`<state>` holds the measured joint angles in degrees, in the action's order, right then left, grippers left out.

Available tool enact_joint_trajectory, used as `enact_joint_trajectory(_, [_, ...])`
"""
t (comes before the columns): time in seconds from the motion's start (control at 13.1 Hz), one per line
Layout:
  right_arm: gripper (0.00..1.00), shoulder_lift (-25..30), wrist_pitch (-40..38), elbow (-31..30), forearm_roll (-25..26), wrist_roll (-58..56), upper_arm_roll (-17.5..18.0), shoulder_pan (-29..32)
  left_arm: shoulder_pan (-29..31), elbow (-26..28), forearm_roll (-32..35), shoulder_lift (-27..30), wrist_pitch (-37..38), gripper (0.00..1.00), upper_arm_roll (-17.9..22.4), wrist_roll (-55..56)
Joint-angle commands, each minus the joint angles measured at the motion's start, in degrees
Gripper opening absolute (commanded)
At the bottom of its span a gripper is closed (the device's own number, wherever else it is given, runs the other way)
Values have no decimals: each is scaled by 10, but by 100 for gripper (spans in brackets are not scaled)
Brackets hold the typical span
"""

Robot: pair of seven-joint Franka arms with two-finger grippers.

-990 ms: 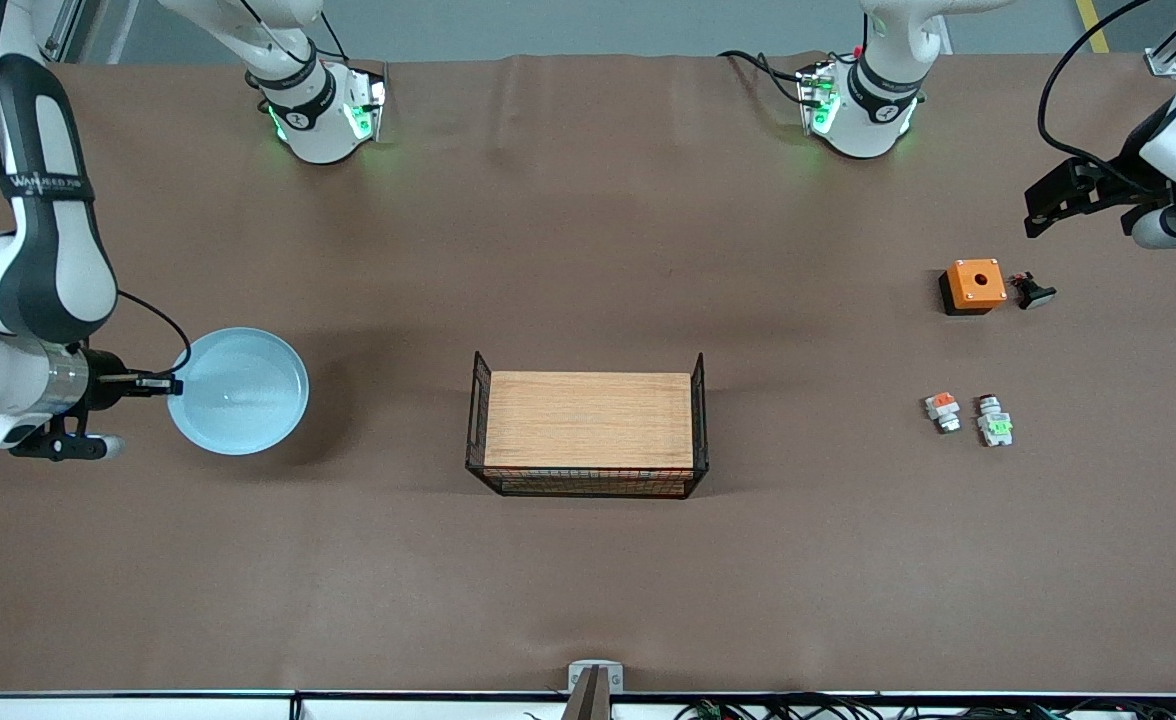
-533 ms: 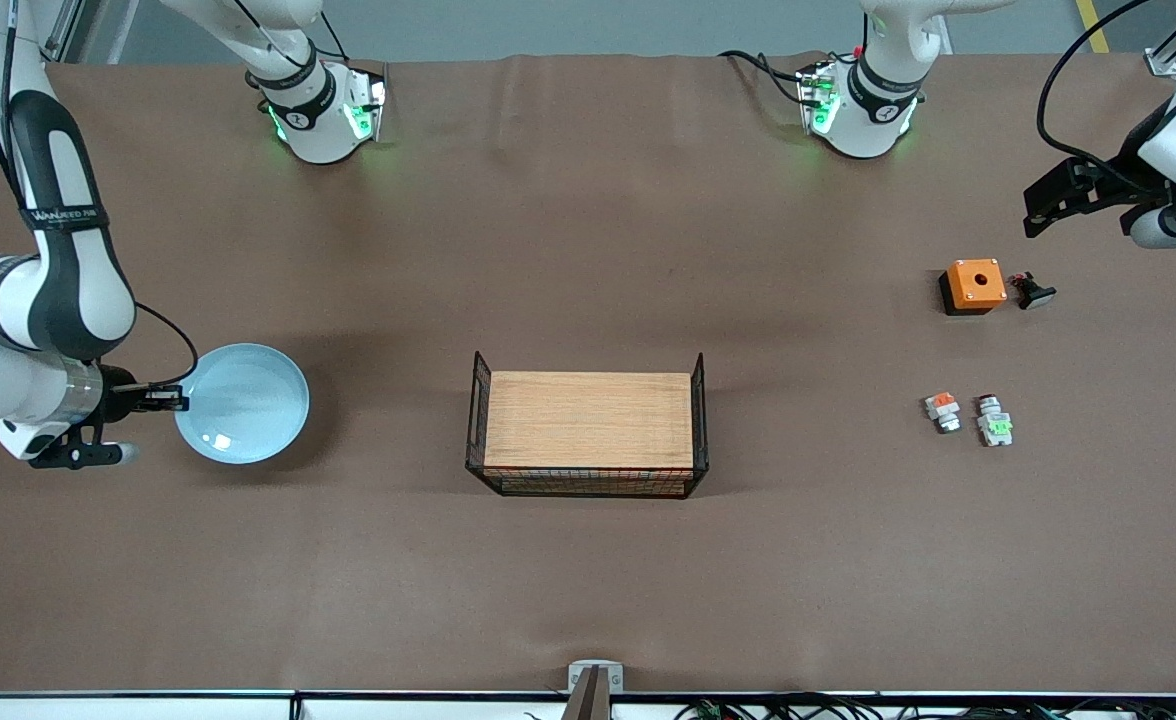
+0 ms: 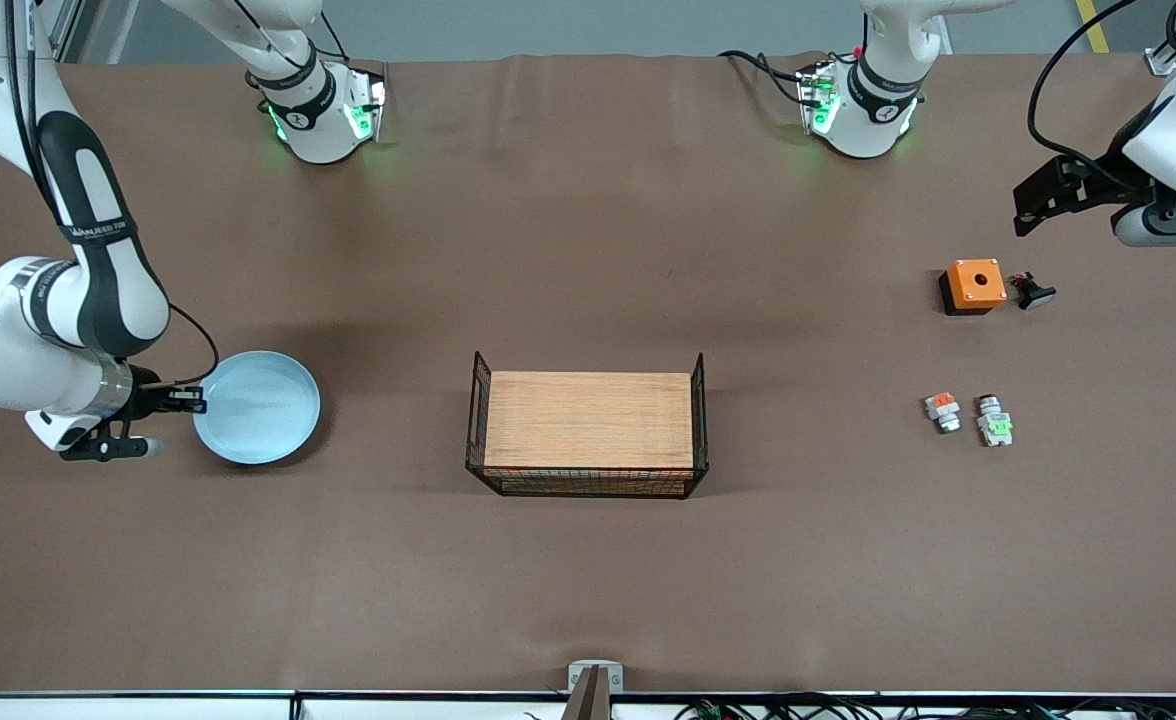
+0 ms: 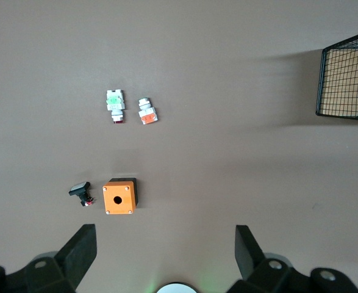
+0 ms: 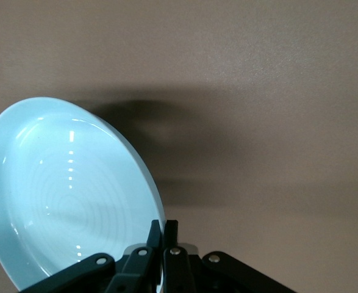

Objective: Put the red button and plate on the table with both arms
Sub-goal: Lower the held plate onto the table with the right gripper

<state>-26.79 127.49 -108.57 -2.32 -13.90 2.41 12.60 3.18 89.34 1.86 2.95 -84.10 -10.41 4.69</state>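
Note:
The pale blue plate (image 3: 258, 407) is at the right arm's end of the brown table (image 3: 588, 250). My right gripper (image 3: 188, 400) is shut on its rim and holds it tilted, low over the table. The right wrist view shows the fingers (image 5: 164, 229) pinching the plate's (image 5: 63, 195) edge. The red button (image 3: 995, 424), a white-grey unit with a green block, lies on the table at the left arm's end. It also shows in the left wrist view (image 4: 115, 102). My left gripper (image 3: 1038, 195) is open and empty, high over the table beside the orange box; its own view (image 4: 164, 253) shows the jaws wide apart.
A wire basket holding a wooden board (image 3: 588, 435) stands mid-table. A similar unit with an orange-red block (image 3: 942, 409) lies beside the red button. An orange box with a round hole (image 3: 973, 285) and a small black part (image 3: 1033, 291) lie farther from the camera.
My right gripper has carried the plate lower and a little toward the basket. My left gripper has barely moved.

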Motion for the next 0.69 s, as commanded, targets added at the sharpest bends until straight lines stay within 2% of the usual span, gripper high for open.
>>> enact_joint_trajectory(0.0, [2, -22, 27, -1, -4, -12, 11, 18, 2, 4, -10, 10, 1, 100, -2, 4])
enact_joint_trajectory(0.46, [7, -58, 62, -1, -4, -12, 11, 31, 3, 4, -11, 9, 1, 100, -2, 4])
enact_joint_trajectory(0.61, [19, -66, 76, -1, -5, -12, 11, 36, 4, 4, -10, 8, -1, 100, -2, 4])
